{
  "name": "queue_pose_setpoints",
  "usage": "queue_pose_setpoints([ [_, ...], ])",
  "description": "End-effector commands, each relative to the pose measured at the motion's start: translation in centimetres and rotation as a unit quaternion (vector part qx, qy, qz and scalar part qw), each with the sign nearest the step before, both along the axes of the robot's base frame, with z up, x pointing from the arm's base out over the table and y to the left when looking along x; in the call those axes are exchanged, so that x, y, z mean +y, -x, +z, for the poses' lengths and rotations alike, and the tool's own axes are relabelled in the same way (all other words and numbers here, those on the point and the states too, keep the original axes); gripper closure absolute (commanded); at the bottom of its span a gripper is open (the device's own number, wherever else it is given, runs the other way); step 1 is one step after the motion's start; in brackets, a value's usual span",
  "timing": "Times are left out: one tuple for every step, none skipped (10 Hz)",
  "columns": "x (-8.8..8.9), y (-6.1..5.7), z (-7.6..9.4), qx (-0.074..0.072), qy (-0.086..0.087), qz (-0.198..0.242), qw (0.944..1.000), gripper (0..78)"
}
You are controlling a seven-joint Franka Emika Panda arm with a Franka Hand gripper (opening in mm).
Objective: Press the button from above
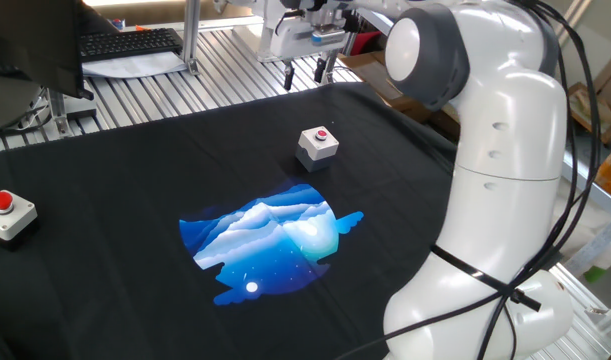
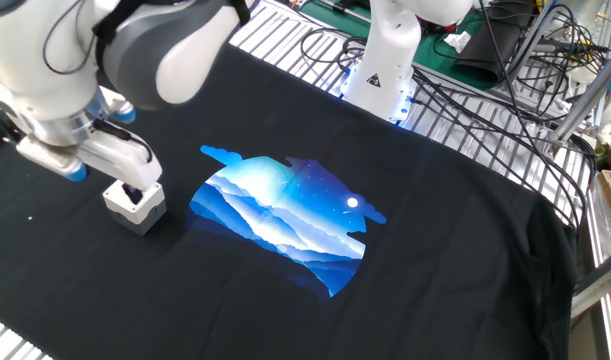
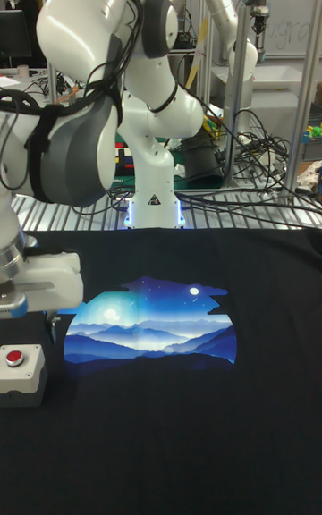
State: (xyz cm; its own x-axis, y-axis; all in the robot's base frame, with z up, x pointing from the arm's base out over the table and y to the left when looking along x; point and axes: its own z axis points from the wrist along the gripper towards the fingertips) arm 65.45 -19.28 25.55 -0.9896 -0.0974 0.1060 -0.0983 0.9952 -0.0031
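The button (image 1: 323,133) is a small red disc on top of a light-grey cube-like box (image 1: 317,145) that stands on the black cloth beyond the blue picture. My gripper (image 1: 305,76) hangs in the air over that area, pointing down, open, with a clear gap between its two dark fingers and nothing in it. In the other fixed view my white hand (image 2: 97,152) overlaps the top of the box (image 2: 137,207) and hides the button. The tall fixed view has the button (image 3: 13,357) uncovered at lower left, with one finger (image 3: 52,325) just above and right of it.
A flatter white box with a red dome (image 1: 5,213) sits at the cloth's left edge. A blue landscape print (image 1: 270,240) lies mid-cloth. A keyboard (image 1: 130,42) and metal posts (image 1: 192,35) stand behind. A second arm's base (image 2: 380,60) and cables (image 2: 485,90) are across the table.
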Motion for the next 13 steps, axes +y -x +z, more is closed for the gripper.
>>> queue_pose_setpoints([
  [0.79,1.30,-0.85,-0.009,-0.003,0.003,1.0000,0.2],
  [0.76,0.97,-0.61,-0.008,-0.002,0.003,1.0000,0.2],
  [0.75,0.95,-0.60,-0.009,-0.001,0.002,1.0000,0.2],
  [0.75,0.95,-0.60,-0.007,-0.001,0.003,1.0000,0.2],
  [0.75,0.95,-0.60,-0.006,-0.003,0.004,1.0000,0.2],
  [0.75,0.95,-0.60,-0.002,-0.001,0.001,1.0000,0.2],
  [0.75,0.95,-0.60,0.002,0.001,-0.001,1.0000,0.2],
  [0.75,0.95,-0.60,0.009,0.003,0.000,1.0000,0.2],
  [0.75,0.95,-0.60,0.009,0.000,0.005,0.9999,0.2],
  [0.75,0.95,-0.60,0.009,-0.003,0.004,1.0000,0.2],
  [0.75,0.95,-0.60,0.008,-0.007,0.006,0.9999,0.2],
  [0.75,0.95,-0.60,0.010,-0.006,0.008,0.9999,0.2],
  [0.75,0.95,-0.60,0.013,-0.007,0.007,0.9999,0.2],
])
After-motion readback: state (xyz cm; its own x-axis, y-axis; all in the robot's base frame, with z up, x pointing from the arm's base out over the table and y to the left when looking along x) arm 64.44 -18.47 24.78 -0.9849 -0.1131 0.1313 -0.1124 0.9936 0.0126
